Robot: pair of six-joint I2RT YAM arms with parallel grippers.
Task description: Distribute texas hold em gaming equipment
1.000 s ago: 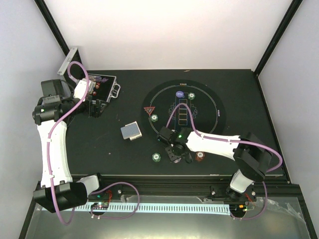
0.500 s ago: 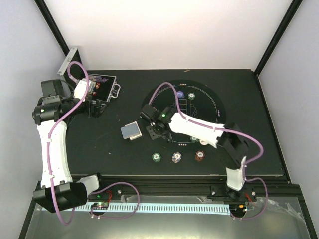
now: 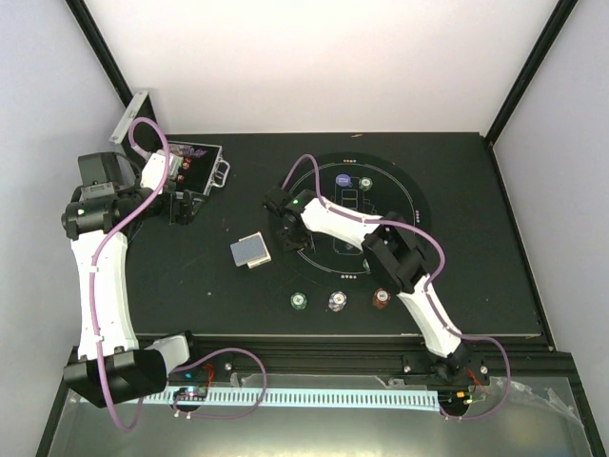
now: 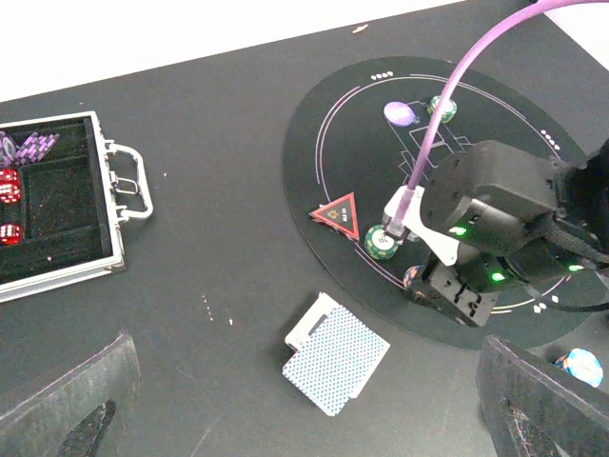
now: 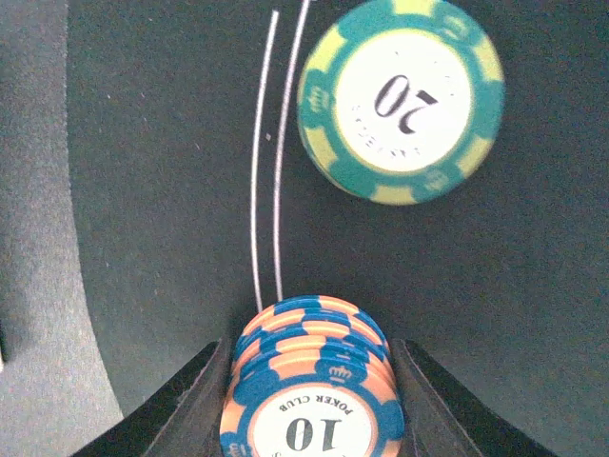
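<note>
My right gripper (image 5: 314, 405) is shut on a short stack of blue-and-orange "10" poker chips (image 5: 314, 371), low over the left side of the round mat (image 3: 409, 205). A green "20" chip (image 5: 400, 100) lies flat just ahead of it. From above, the right gripper (image 3: 288, 236) sits right of the deck of grey-blue cards (image 3: 250, 250). My left gripper (image 4: 304, 419) hangs open and empty high above the deck (image 4: 335, 354), near the silver case (image 3: 195, 162). A green chip (image 3: 299, 300), a pale chip (image 3: 337, 301) and a red chip (image 3: 382, 298) lie in a row near the front.
The open case (image 4: 57, 219) holds dice and purple chips. A red triangle marker (image 4: 335, 211) and a green chip (image 4: 383, 241) lie at the mat's left edge. At its far side sit a purple chip (image 3: 343, 181) and a green one (image 3: 365, 184).
The right arm has swung from the front row of chips up and left to the mat's left edge, uncovering the pale chip. The left arm has not moved.
</note>
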